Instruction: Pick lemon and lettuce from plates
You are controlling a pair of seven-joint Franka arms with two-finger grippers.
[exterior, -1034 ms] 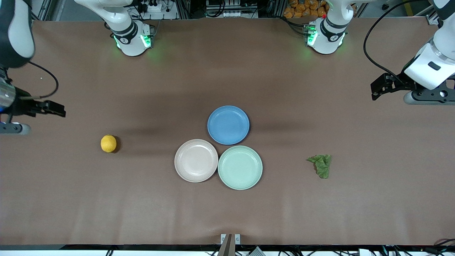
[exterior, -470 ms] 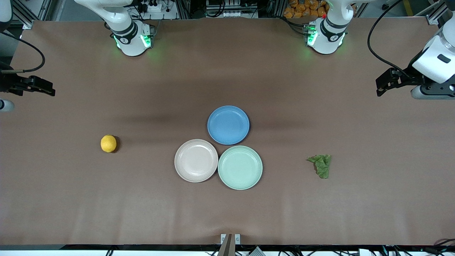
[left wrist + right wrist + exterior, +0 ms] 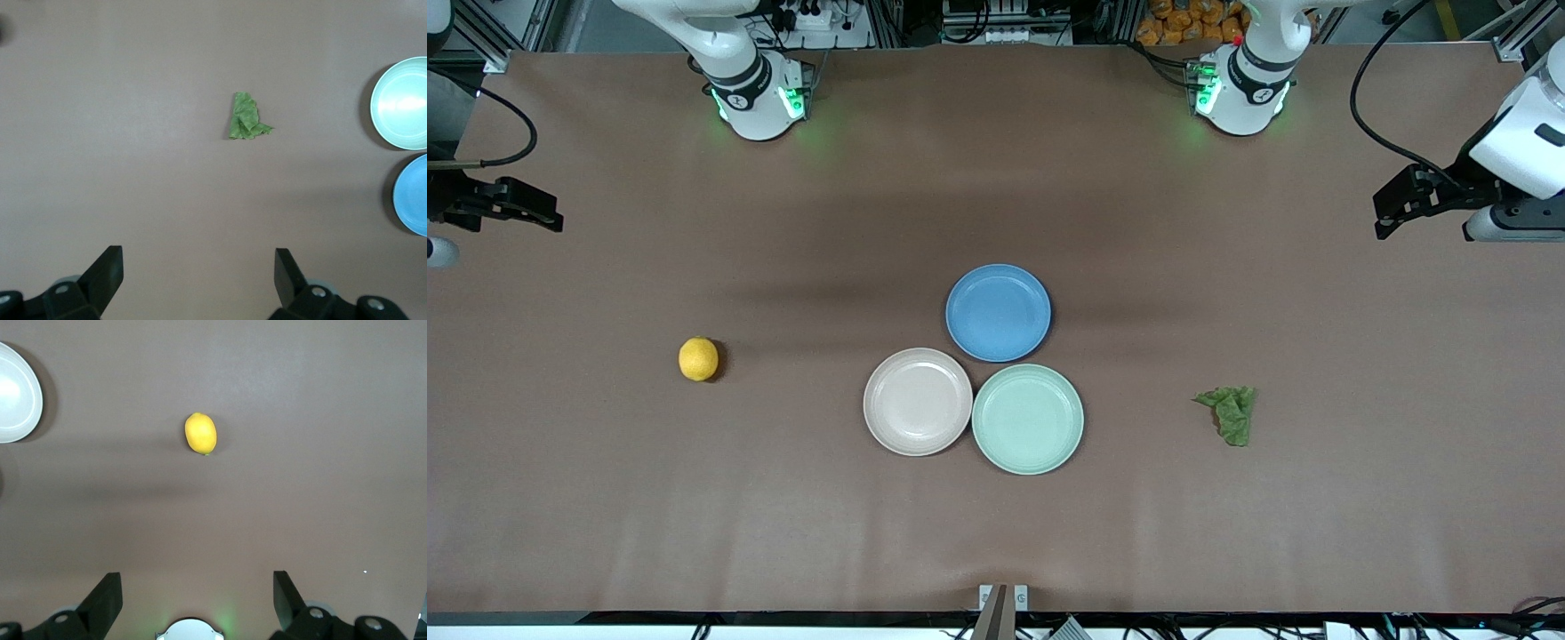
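The yellow lemon (image 3: 698, 359) lies on the bare table toward the right arm's end, clear of the plates; it also shows in the right wrist view (image 3: 200, 433). The green lettuce (image 3: 1230, 412) lies on the table toward the left arm's end, also in the left wrist view (image 3: 248, 118). The beige-pink plate (image 3: 917, 401) and the mint plate (image 3: 1027, 419) sit side by side at the middle, both empty. My right gripper (image 3: 550, 217) (image 3: 197, 580) is open and empty, high at its table end. My left gripper (image 3: 1389, 212) (image 3: 199, 257) is open and empty, high at its end.
An empty blue plate (image 3: 998, 312) touches the two plates, farther from the front camera. The arm bases (image 3: 758, 93) (image 3: 1238, 89) stand along the table's back edge. Brown table surface (image 3: 996, 533) lies all round the plates.
The right gripper has drawn back and up toward its end of the table; the left one has barely moved. The lemon, lettuce and plates have not moved.
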